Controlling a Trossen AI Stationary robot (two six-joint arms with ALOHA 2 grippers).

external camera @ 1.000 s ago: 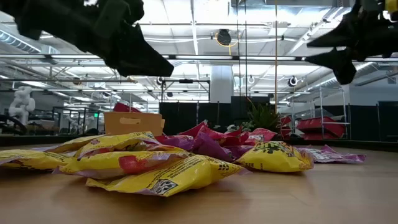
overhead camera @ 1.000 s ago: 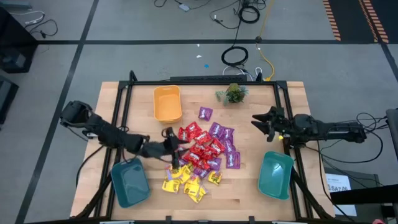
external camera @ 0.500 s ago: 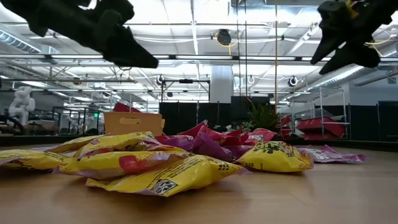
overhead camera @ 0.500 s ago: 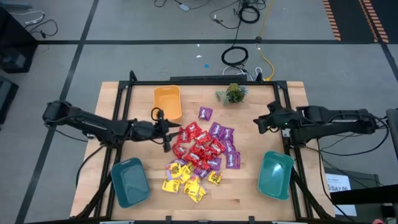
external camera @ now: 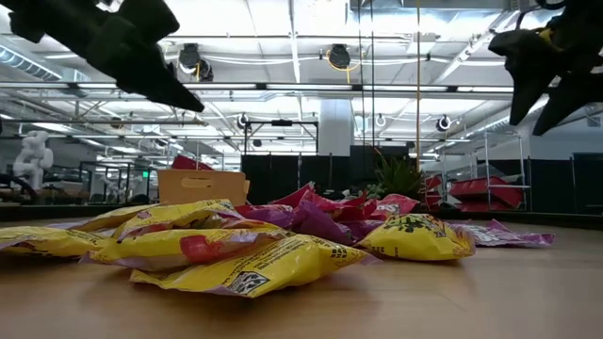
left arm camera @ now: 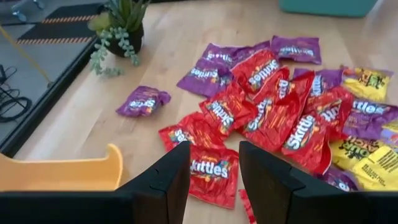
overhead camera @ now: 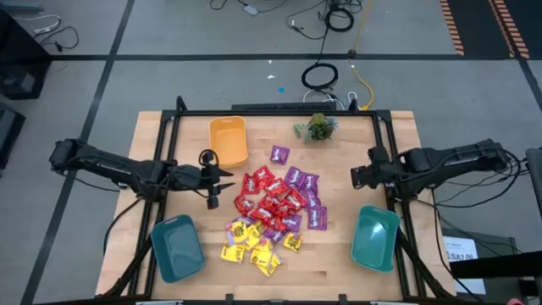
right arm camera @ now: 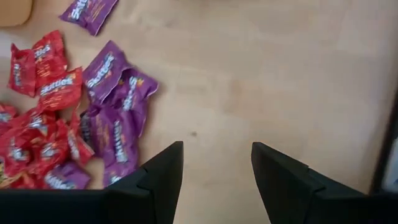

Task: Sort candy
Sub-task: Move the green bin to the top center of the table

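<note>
Candy (overhead camera: 271, 212) is lying in a loose pile mid-worktop (overhead camera: 161, 144): reds toward the orange bin (overhead camera: 228, 140), purples beside and beyond them, yellows (overhead camera: 254, 250) at the front edge, w/ one purple packet (overhead camera: 279, 153) sitting apart near the plant (overhead camera: 318, 127).

L gripper (overhead camera: 213, 178) is hovering above the worktop just beside the pile's red edge, orange bin close behind it. Its fingers (left arm camera: 163, 180) are standing apart w/ nothing btwn them; a red packet (left arm camera: 208, 173) is lying on the wood right ahead of the tips, bin rim off to one side.

R gripper (overhead camera: 356, 175) is hanging off the far side of the pile, near the worktop edge, teal bin (overhead camera: 375, 238) just below it in the high view. Its fingers (right arm camera: 163, 171) are also spread wide and empty, bare wood straight ahead, purples (right arm camera: 115, 118) and reds further out past one tip.

2nd teal bin (overhead camera: 176, 247) is sitting at the front corner on L arm's side, near the yellows.
</note>
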